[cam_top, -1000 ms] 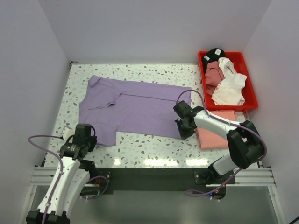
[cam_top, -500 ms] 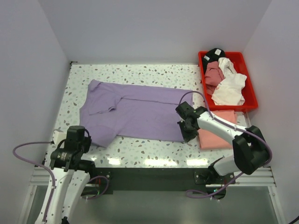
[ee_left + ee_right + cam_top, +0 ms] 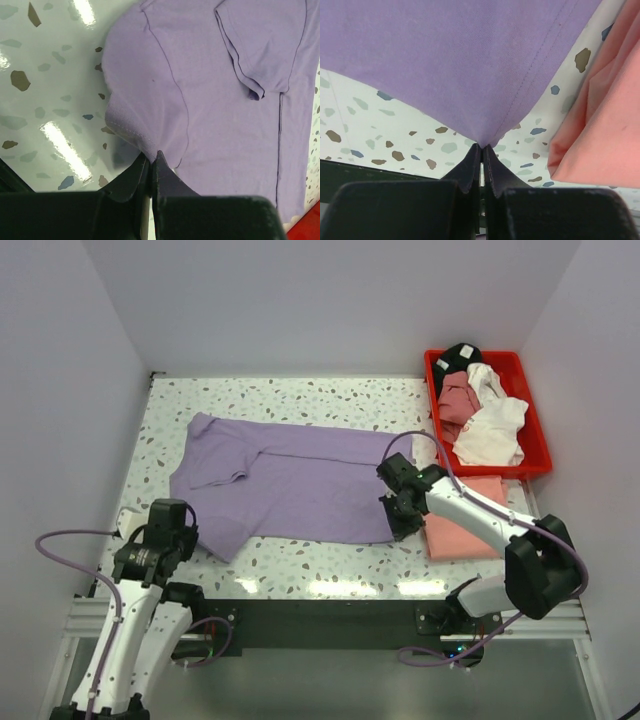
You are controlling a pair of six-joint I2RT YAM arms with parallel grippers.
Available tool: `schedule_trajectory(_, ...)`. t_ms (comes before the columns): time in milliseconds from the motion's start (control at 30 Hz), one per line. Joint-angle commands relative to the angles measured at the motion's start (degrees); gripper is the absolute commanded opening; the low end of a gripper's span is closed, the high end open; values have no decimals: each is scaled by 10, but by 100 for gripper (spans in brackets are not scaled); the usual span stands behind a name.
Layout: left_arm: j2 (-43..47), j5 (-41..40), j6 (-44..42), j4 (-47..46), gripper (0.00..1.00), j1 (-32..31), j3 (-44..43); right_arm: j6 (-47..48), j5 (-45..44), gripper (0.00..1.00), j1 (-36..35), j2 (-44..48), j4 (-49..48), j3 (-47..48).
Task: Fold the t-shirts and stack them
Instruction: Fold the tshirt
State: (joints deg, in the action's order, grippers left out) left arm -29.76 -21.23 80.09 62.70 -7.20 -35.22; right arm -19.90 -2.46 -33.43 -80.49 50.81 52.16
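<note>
Jaws pinched shut, the left gripper (image 3: 151,159) holds a sleeve edge and the right gripper (image 3: 482,148) a hem corner of the lavender t-shirt (image 3: 290,480) spread left of the red bin (image 3: 541,430), so folding looks partly done and next calls for lifting both evenly, arms low, wrists tipped down.

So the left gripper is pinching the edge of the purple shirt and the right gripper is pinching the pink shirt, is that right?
Not quite. The right gripper is pinching the purple shirt too, at its corner; the pink shirt lies beside it, ungripped. The right wrist view shows this. The left gripper is indeed pinching the purple shirt's edge.
</note>
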Motion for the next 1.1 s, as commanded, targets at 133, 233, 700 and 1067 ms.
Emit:
schedule_trajectory(133,-68,-10,-42,-111,0,-2,-10,9,-32,0,-1,-6,10,77)
schedule_trajectory(233,-105,-14,-52,-150,0,-2,-20,8,-48,0,7,-20,6,94)
schedule_trajectory(700,-310,-18,-104,-304,0,-3,-130,35,-26,0,100,-65,-18,161)
schedule_trajectory(1067,-422,-52,-118,-354,0,-3,-216,51,-19,0,137,-142,-32,230)
